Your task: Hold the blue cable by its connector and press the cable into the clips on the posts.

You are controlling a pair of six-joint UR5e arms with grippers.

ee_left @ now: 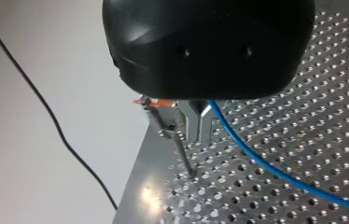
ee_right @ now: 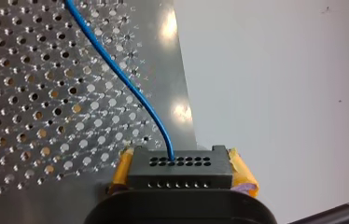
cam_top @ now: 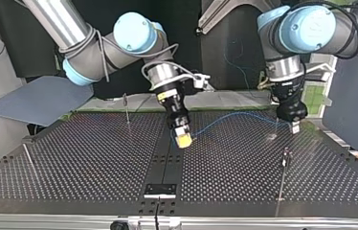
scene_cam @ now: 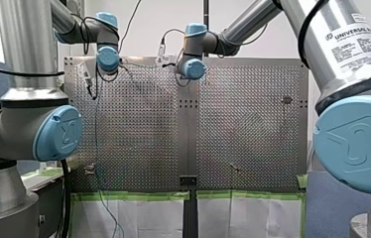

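blue cable (ee_right: 116, 70): connector (ee_right: 179, 175) clamped in right end effector (ee_right: 182, 164); left end effector (ee_left: 195, 133) state cannot be told; clips (ee_left: 151, 102) judged not yet filled.

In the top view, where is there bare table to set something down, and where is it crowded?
Bare: the perforated table between the near-left post and the centre seam. Crowded: the far middle, where the blue cable spans from my right gripper to my left gripper.
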